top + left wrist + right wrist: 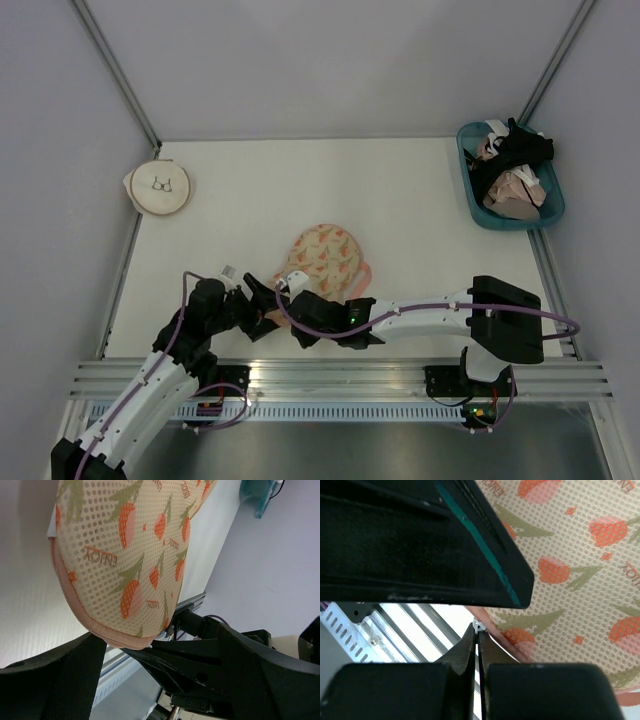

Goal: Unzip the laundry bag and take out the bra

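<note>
pinching the zipper pull at the near rim of the laundry bag (323,259), the right gripper (476,640) has its fingers pressed together; left gripper (262,297) sits beside it, finger state unclear; blue basket (474,190) far right.

The bra — unseen — laundry bag (135,555) cropped at top.

- Top view: even, diffuse light; the white table (300,190) is bright without glare, and shadows under the arms are short and soft.
- Left wrist view: the laundry bag (130,555) is sharp, its mesh holes distinct; the black fingers (50,680) below it are dark and featureless.
- Right wrist view: the near black fingers (410,540) are soft-edged and underexposed; daylight-bright metal rails (405,630) are nearly washed out.
</note>
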